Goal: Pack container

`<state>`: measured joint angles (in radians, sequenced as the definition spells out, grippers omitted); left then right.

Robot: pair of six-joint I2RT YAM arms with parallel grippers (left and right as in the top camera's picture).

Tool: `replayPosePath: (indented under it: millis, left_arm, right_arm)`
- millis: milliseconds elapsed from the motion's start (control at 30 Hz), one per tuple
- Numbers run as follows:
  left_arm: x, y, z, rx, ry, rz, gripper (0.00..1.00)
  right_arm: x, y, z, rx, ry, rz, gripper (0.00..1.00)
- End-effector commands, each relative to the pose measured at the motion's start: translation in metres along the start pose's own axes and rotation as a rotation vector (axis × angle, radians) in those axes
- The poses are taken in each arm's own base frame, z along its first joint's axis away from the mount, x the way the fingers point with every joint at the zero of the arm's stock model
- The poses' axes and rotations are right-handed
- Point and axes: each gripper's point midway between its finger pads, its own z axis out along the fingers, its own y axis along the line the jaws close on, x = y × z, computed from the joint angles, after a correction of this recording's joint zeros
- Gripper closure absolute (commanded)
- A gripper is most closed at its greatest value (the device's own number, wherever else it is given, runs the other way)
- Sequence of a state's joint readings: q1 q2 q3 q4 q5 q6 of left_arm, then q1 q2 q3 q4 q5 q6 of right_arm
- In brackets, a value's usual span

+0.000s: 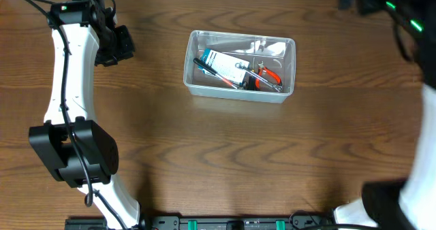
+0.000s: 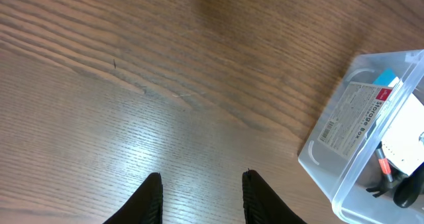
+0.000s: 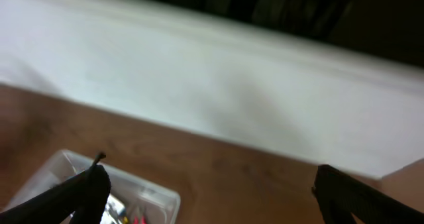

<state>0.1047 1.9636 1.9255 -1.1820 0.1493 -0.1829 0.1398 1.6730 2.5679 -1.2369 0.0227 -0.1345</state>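
Observation:
The clear plastic container [image 1: 238,94] stands at the table's back middle. Inside lie a blue-and-white box [image 1: 225,63], red-handled pliers [image 1: 267,75] and dark hand tools. My left gripper [image 1: 122,45] hovers to the container's left, apart from it. In the left wrist view this gripper [image 2: 201,184] is open over bare wood with nothing between its fingers, and the container [image 2: 324,164] shows at the right edge. My right gripper [image 3: 212,177] is wide open and empty, raised at the back right. The container's corner [image 3: 165,199] shows below its left finger.
Brown wooden table [image 1: 218,162] all around the container. A white wall [image 3: 199,78] runs behind the table's far edge. The left arm's white links and black base [image 1: 75,148] occupy the left side; the right arm's body [image 1: 409,189] fills the right edge.

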Motion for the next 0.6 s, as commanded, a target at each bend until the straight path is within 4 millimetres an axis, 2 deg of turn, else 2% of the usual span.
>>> replayPosePath:
  millis: [0,133,267,433,567]
  left_arm:
    - [0.003,0.004,0.007,-0.018,0.022,0.003,0.71]
    - [0.003,0.004,0.007,-0.018,0.022,0.003,0.71]
    - [0.003,0.004,0.007,-0.018,0.022,0.003,0.71]
    - [0.003,0.004,0.007,-0.018,0.022,0.003,0.71]
    - [0.003,0.004,0.007,-0.018,0.022,0.003,0.71]
  right_arm:
    - [-0.006,-0.001,-0.038,0.006,-0.051,0.018,0.01]
    - [0.0,-0.004,-0.085,0.028,-0.097,-0.005,0.01]
    - [0.022,-0.008,-0.116,0.066,-0.116,-0.023,0.01]
    - [0.045,-0.003,-0.135,0.079,-0.223,-0.069,0.01]
    - [0.075,0.001,-0.141,0.092,-0.3,-0.063,0.01]
